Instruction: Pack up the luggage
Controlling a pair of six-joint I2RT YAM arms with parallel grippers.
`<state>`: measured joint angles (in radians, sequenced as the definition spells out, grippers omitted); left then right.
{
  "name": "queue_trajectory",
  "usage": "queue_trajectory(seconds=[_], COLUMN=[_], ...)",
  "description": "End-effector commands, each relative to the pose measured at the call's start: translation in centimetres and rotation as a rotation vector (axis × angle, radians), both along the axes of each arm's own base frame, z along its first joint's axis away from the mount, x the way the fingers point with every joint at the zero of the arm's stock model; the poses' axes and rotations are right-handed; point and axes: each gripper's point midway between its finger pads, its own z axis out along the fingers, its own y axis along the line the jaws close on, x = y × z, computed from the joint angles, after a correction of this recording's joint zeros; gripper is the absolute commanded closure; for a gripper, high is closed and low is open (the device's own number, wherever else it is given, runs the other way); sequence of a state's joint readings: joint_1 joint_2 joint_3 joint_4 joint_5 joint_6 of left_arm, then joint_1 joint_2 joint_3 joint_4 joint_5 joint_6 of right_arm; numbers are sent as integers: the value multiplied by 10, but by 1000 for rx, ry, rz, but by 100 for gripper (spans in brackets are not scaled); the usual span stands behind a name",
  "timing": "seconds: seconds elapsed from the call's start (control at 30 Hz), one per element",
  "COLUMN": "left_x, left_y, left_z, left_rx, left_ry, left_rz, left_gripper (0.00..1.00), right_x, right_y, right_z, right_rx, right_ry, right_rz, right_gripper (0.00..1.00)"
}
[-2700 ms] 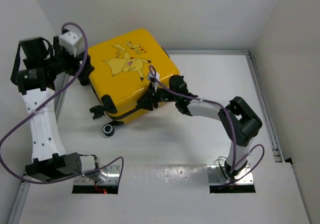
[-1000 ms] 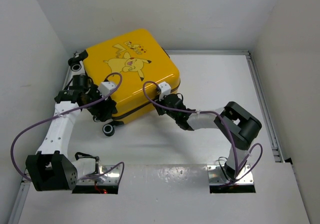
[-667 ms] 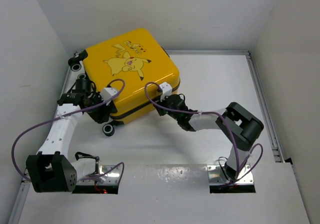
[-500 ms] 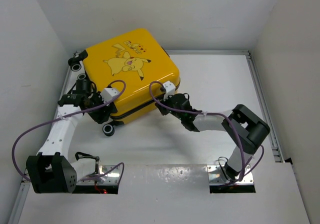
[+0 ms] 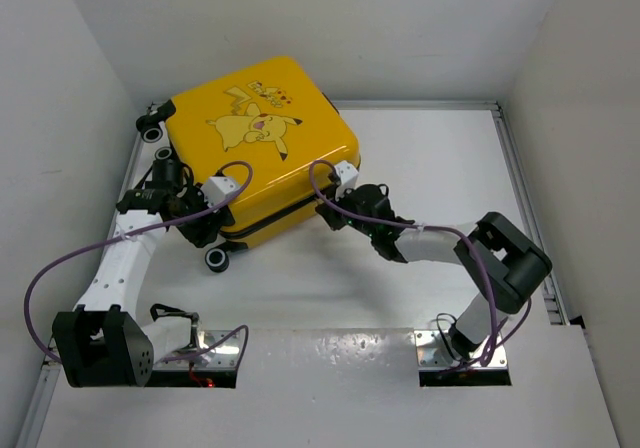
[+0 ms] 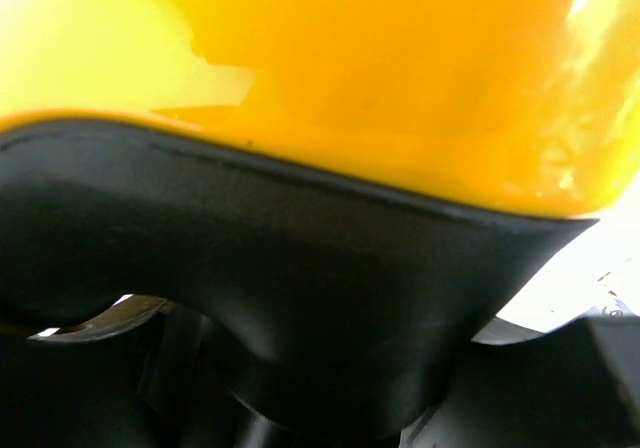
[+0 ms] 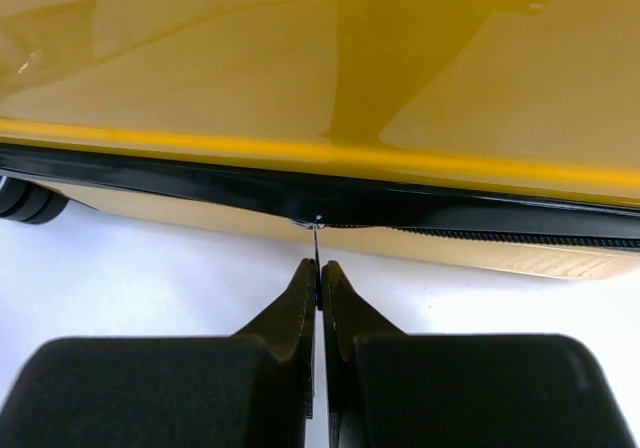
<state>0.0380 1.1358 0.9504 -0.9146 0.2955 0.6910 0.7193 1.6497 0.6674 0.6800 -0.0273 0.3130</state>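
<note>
The yellow luggage with its Pikachu print lies shut at the back left of the table. My right gripper is at its near edge, shut on the thin metal zipper pull. In the right wrist view the gripper pinches the pull just below the black zipper seam of the luggage. My left gripper holds the black corner piece at the near-left corner by the wheels. The left wrist view shows yellow shell and the black corner piece between the jaws.
A black wheel sticks out at the near-left corner and another at the far left. White walls stand close on the left, back and right. A metal rail runs along the right side.
My right gripper has slid to the right along the near zipper seam with the pull in it. My left arm came down to the near-left corner and has since stayed there.
</note>
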Motion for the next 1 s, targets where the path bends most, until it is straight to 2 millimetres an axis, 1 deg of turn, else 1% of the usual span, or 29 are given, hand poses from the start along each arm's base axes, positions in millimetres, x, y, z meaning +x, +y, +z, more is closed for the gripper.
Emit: queue_trajectory(seconds=[0.0,0.13,0.2,0.27,0.33,0.37,0.4,0.47,0.5,0.57,0.6,0.63,0.67,0.7,0.73,0.77,0.8,0.83,0.87,0.9,0.93,0.97], left_x=[11,11,9,9,9,9,9,9,6,11,10,17,20,24,31,38,49,62,69,80,86,102], left_y=[25,25,25,25,27,27,30,33,33,48,54,60,67,72,85,92,101,114,120,123,129,134], left_z=[-8,-8,-11,-11,-14,-14,-16,-16,-19,-20,-24,-22,-24,-32,-29,-29,-26,-25,-25,-24,-24,-25], left_rx=[73,73,73,73,81,81,89,89,89,89,88,95,107,109,120,120,130,131,130,135,135,141], left_ry=[-12,-12,-3,-3,-2,-2,7,8,17,7,22,14,22,52,40,38,17,17,20,12,12,6], left_rz=[140,140,140,140,144,144,157,168,168,225,244,249,271,275,314,330,351,379,388,381,390,381], left_gripper=[100,100,100,100,100,100,100,100,100,100,100,100,100,100,100,100,100,100,100,100,100,100], right_x=[18,25,28,29,29,36,36,50,53,68,74,81,87,92,99,104,114,121,127,139,146,162], right_y=[-9,-20,-26,-33,-36,-43,-49,-68,-74,-99,-107,-119,-129,-134,-144,-151,-154,-159,-165,-162,-162,-156], right_z=[33,29,28,26,24,27,20,18,15,10,9,9,9,7,8,9,6,10,4,9,5,14], right_rx=[56,63,66,74,74,97,82,81,74,53,48,48,46,34,21,23,1,7,-5,-2,0,17], right_ry=[-90,-48,-42,-17,2,20,50,62,69,71,72,71,67,55,39,35,19,-3,-1,-31,-43,-78], right_rz=[-58,-96,-114,-137,-150,-183,-199,-261,-275,-329,-348,-360,-366,-366,-375,-372,-360,-357,-363,-316,-303,-251], right_gripper=[100,100,100,100,100,100,100,100,100,100,100,100,100,100,100,100,100,100,100,100,100,100])
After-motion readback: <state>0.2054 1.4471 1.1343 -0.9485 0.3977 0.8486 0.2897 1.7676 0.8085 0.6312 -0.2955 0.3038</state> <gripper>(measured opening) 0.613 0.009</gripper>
